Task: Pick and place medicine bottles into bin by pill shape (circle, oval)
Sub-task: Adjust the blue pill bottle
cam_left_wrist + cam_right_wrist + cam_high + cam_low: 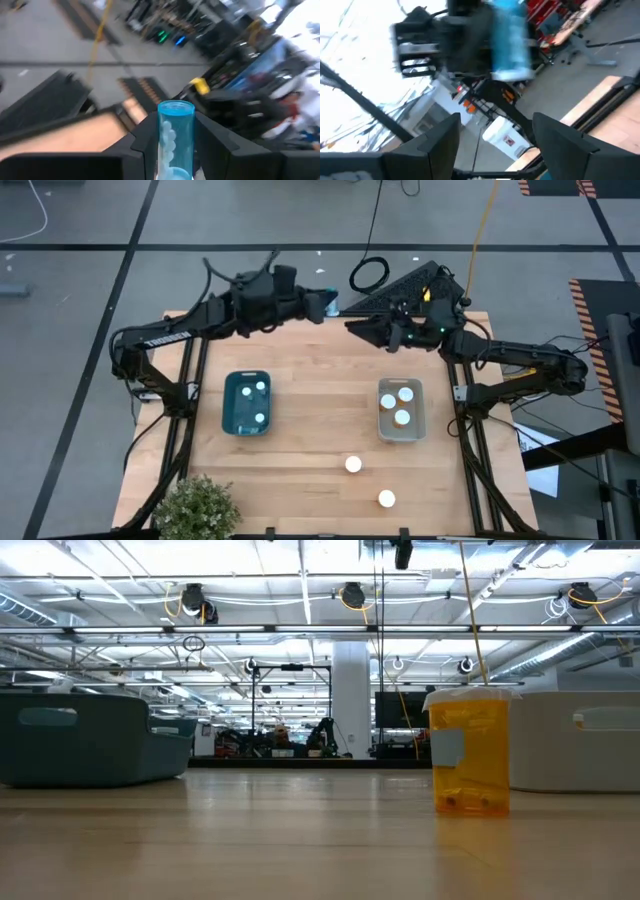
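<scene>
Clamped between the left gripper [175, 150]'s fingers [142, 145] stands a clear blue bottle [175, 137], raised over the table's [310, 380] far edge. Opposite, the right gripper [492, 132] hangs with fingers apart, holding nothing. Below, capped medicine bottles [400, 405] sit in the grey bin [383, 425] and the teal bin [232, 420]; two [353, 465] stand loose near the front edge.

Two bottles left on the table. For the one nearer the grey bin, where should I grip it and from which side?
That bottle stands upright, white cap up, apart from the other loose bottle and the grey bin. I'd come straight down from above and close the fingers across the body just under the cap. The right gripper is open; the left gripper holds a blue bottle.
</scene>
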Motion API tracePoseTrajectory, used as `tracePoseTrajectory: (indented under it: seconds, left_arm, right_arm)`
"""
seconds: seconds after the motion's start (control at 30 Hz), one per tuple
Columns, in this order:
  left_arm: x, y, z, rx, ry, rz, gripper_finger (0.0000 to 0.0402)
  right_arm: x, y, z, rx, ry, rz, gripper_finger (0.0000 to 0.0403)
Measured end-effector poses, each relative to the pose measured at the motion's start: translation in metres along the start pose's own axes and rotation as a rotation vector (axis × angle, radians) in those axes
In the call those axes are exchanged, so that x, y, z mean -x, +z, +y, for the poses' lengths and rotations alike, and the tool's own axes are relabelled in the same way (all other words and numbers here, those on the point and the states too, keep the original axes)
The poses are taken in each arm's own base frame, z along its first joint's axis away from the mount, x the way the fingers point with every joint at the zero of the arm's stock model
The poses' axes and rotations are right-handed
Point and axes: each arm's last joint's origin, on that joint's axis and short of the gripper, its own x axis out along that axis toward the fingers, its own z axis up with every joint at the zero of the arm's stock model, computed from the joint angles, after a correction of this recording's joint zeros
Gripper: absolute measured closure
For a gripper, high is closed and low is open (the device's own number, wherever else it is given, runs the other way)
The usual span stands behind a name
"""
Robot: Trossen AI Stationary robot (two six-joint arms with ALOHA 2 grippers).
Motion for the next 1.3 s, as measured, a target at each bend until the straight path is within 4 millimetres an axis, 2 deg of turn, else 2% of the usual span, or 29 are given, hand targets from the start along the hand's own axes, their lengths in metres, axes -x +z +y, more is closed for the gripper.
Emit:
tracePoseTrajectory:
  seconds: [0.17, 0.63, 1.07, 1.3]
  left_arm:
    - [0.000, 0.008, -0.005, 0.014, -0.087, -0.050, 0.0286]
    - [-0.025, -0.013, -0.006, 0.067, -0.151, 0.028, 0.0286]
    - [-0.027, -0.012, -0.005, 0.055, -0.160, 0.010, 0.0286]
    - [-0.027, -0.012, -0.005, -0.014, -0.156, 0.012, 0.0285]
  right_arm:
    - [-0.001, 0.006, 0.001, 0.005, 0.033, -0.069, 0.0163]
    - [-0.003, 0.010, -0.002, 0.043, 0.046, -0.101, 0.0168]
    - [-0.010, 0.009, -0.007, 0.074, 0.064, -0.116, 0.0266]
    - [-0.010, 0.008, -0.009, 0.073, 0.051, -0.107, 0.0290]
